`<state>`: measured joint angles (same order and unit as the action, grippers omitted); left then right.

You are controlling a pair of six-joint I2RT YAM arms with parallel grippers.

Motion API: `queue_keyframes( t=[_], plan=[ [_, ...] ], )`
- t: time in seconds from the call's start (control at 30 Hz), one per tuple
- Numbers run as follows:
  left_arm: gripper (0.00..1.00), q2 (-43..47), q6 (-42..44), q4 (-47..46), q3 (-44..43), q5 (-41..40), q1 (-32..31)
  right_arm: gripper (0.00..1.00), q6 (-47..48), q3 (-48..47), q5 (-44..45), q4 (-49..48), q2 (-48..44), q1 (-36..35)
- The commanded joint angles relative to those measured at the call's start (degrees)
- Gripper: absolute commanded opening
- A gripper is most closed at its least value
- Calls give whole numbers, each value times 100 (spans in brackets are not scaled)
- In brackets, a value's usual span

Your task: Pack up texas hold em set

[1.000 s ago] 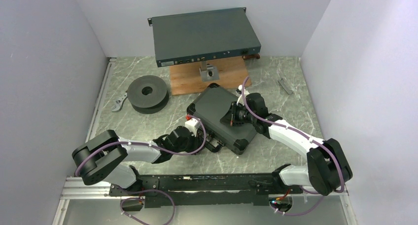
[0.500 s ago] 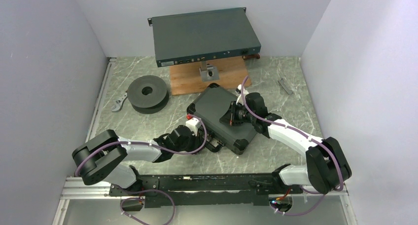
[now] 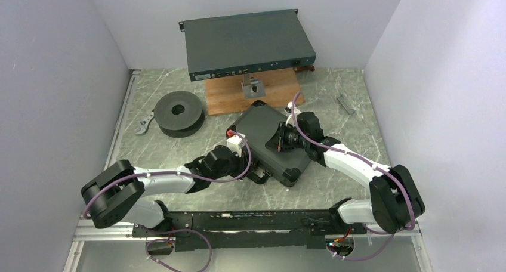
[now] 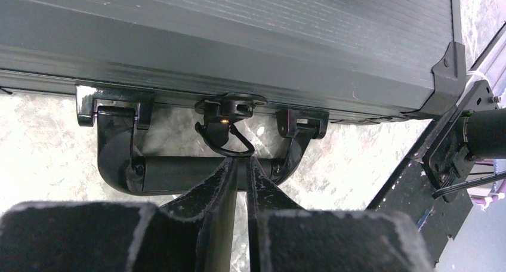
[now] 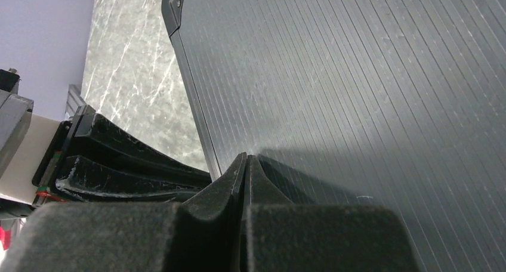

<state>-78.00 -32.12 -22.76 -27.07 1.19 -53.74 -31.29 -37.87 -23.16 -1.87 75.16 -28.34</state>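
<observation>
The grey-green marbled bench (image 3: 334,182) carries a closed black case (image 3: 262,135) at its middle. A dark spool (image 3: 179,113) lies to the left with a wrench (image 3: 143,127) just beside it. A wooden board (image 3: 230,99) lies behind, and a small metal bar (image 3: 344,103) at the back right.

- Case (image 5: 358,105): matt dark lid, finely ribbed, faintly scuffed.
- Handle (image 4: 179,169): glossy black, smooth, plastic in look.
- Table (image 3: 358,126): grey-green, marble-patterned, smooth.
- Board (image 3: 224,99): bare reddish wood.
- Electronics box (image 3: 247,45): matt grey-blue, metal-like.
</observation>
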Motion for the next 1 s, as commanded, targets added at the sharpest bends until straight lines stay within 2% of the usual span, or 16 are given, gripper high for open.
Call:
queue_keyframes(
  t=[0.0, 0.47, 0.8, 0.97],
  plan=[
    [16, -93, 124, -212, -196, -9, -23, 0, 290, 333, 532, 1266, 420, -35],
    [15, -552, 212, -623, -333, -1, -27, 0, 299, 298, 523, 1252, 494, -40],
    [13, -865, 726, -490, -1148, -364, -30, 0, 319, 254, 532, 1258, 607, -40],
    [12, -1089, 721, -696, -1152, -325, -28, 0, 308, 263, 540, 1230, 642, -40]
  ],
)
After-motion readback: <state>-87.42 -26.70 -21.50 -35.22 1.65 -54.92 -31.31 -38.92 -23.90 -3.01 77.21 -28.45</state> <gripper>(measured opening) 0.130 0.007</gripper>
